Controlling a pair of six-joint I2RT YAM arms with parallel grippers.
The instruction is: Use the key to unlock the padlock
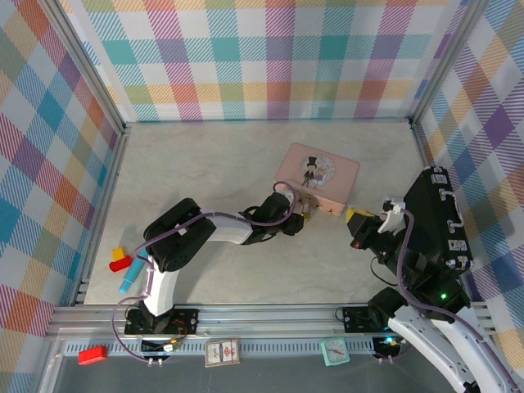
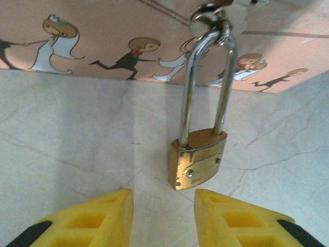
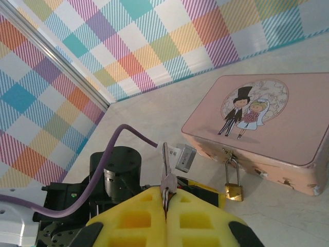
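While the padlock (image 2: 198,160) is hanging off the clasp (image 2: 208,14) of the pink tin (image 2: 103,31), your left jaws are sitting released right in front of it, and your right jaws are clenching the key (image 3: 166,165), blade pointing up.

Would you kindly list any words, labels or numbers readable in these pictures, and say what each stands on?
None can be read.
The tin bears only a bride-and-groom drawing, no words.
The padlock shows no legible stamp.
The card at the near edge is too small to read.
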